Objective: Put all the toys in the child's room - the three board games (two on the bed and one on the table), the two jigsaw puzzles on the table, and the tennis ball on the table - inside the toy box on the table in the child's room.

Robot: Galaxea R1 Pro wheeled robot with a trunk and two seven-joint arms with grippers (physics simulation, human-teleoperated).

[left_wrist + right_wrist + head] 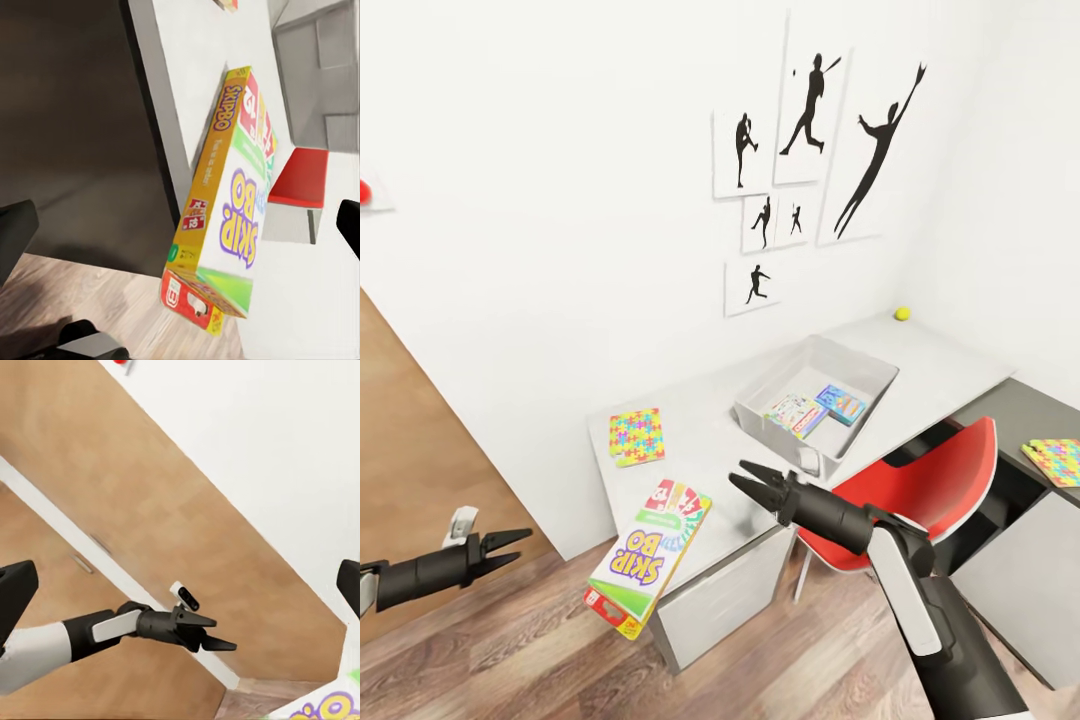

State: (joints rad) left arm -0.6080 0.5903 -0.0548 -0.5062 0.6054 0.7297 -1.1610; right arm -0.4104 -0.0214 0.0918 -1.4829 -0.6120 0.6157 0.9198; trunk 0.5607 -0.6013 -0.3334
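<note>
Skip-Bo board game point(650, 552): overhangs the near corner of the table point(710, 470), tilted, less than half off the edge.
Toy box point(865, 392): on the table; holds two printed game boxes point(815, 410) flat on its floor.
Left to do: Skip-Bo game, jigsaw puzzle point(637, 436) beside the box, second jigsaw puzzle point(1058, 460) on the dark cabinet side, tennis ball point(902, 313) at the far wall.
Left gripper point(508, 550): fingers apart, empty, well off the table.
Right gripper point(752, 480): fingers spread, empty, above the table between game and box.
</note>
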